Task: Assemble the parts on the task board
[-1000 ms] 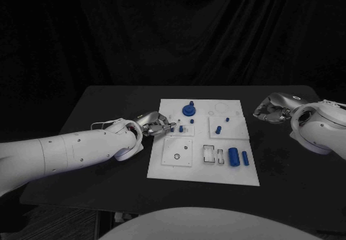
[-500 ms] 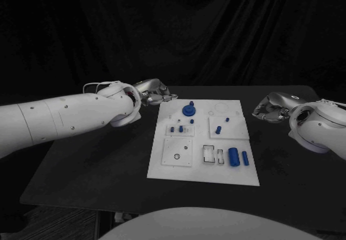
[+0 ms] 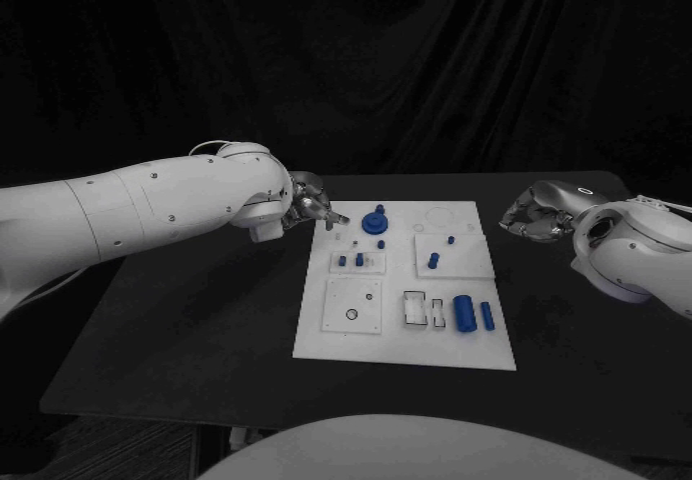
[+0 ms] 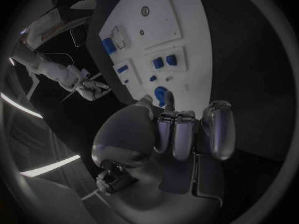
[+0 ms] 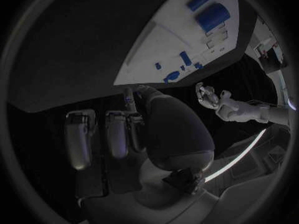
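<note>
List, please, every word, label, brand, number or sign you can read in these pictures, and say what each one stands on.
None: no writing, number or sign can be read.
The task board carries only outlines and recesses, and the blue parts are plain.
The left hand and right hand bear no legible marking.

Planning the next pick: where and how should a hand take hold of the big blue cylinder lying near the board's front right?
Probably across its middle, from straight above. The big blue cylinder lies flat on the task board, so its round sides are open to fingers; a thinner blue piece lies close on its right, leaving a narrow gap there.
</note>
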{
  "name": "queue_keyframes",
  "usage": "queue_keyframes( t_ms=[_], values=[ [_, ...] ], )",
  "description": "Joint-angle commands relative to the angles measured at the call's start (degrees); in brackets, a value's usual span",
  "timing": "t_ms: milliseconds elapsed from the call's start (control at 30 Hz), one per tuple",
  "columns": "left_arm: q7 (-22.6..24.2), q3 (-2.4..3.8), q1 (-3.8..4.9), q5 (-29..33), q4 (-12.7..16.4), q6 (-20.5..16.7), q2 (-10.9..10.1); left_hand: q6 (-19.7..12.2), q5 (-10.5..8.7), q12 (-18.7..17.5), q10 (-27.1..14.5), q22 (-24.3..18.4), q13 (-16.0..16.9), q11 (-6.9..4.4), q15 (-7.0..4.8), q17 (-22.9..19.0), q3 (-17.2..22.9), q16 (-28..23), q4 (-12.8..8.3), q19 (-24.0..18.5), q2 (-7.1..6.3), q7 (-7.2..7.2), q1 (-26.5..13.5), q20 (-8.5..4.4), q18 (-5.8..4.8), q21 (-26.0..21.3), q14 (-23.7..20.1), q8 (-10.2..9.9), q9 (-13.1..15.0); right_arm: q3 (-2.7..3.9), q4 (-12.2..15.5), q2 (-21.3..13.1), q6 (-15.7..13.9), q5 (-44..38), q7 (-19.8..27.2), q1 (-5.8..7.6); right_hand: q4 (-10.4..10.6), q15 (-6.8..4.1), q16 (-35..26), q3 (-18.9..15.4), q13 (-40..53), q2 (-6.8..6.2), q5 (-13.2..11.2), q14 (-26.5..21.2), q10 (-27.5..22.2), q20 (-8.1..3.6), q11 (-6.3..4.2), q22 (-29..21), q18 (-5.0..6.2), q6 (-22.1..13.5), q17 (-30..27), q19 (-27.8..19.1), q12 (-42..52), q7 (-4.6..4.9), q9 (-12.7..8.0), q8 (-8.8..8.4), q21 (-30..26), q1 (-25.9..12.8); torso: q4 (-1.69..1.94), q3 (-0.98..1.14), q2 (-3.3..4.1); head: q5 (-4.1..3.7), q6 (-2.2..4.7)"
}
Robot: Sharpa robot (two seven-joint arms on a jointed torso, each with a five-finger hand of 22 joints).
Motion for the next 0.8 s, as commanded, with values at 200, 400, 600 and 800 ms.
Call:
queue_keyframes(
  t_ms=[200,400,600,800],
  values=[
    [-8.04,0.04,-0.01,0.62,-0.33,5.44,1.62,2.25,-1.61,0.15,5.97,11.52,14.97,-0.11,-0.18,15.06,-0.62,0.15,0.34,1.20,-0.25,-0.42,-1.76,0.08,0.09,0.62,5.84,-0.55,-0.05,0.05,0.24,-0.18,-3.81,0.32,2.03,-0.07,-0.22,-0.42,0.06,-0.10,15.10,-0.25,0.50,5.44,5.86,-0.51,-0.38,15.08,-0.44,0.02,13.40,6.04,0.36,-0.06,-0.03,-0.22,0.35,0.25,-0.18,0.24,-0.41,0.43,0.01],
    [-8.58,0.04,-0.28,0.35,1.04,5.46,1.79,2.78,-1.83,0.15,5.97,11.53,14.97,-0.24,-0.31,15.06,-0.74,0.15,0.33,1.27,-0.24,-0.57,-2.14,-0.04,0.08,0.66,5.84,-0.60,0.02,0.05,0.45,-0.54,-6.03,0.68,3.32,-0.07,0.38,-0.37,0.18,-0.35,15.10,-0.35,0.25,5.48,5.86,-0.49,-0.29,15.09,-0.45,-0.04,13.53,6.06,0.36,0.01,-0.07,-0.26,0.37,-0.52,-0.38,0.26,-0.35,0.82,0.01],
    [-9.79,0.04,-0.93,0.28,1.08,5.75,2.05,3.18,-1.89,0.15,5.97,11.51,14.97,-0.36,-0.42,15.06,-0.73,0.15,0.25,1.29,-0.14,-0.70,-2.29,-0.13,0.10,0.61,5.84,-0.61,0.09,0.05,0.57,-0.85,-7.76,1.57,4.56,-0.07,1.29,-0.29,0.33,-0.69,15.10,-0.39,-1.09,5.52,5.86,-0.45,-0.21,15.09,-0.45,0.01,13.69,6.06,0.36,0.03,-0.08,-0.24,0.37,-1.48,-0.35,0.30,-0.34,0.80,0.01],
    [-10.34,0.04,-1.83,0.26,1.10,5.64,2.23,3.23,-1.88,0.15,5.97,11.46,14.97,-0.39,-0.45,15.06,-0.74,0.15,0.25,1.24,-0.13,-0.71,-2.36,-0.16,0.13,0.47,5.84,-0.64,0.10,0.05,0.67,-0.98,-8.09,1.88,4.89,-0.07,1.44,-0.27,0.37,-0.73,15.10,-0.38,-1.25,5.53,5.86,-0.44,-0.17,15.09,-0.45,0.06,13.74,6.06,0.36,0.03,-0.08,-0.22,0.37,-1.61,-0.35,0.38,-0.40,0.32,0.01]
  ],
)
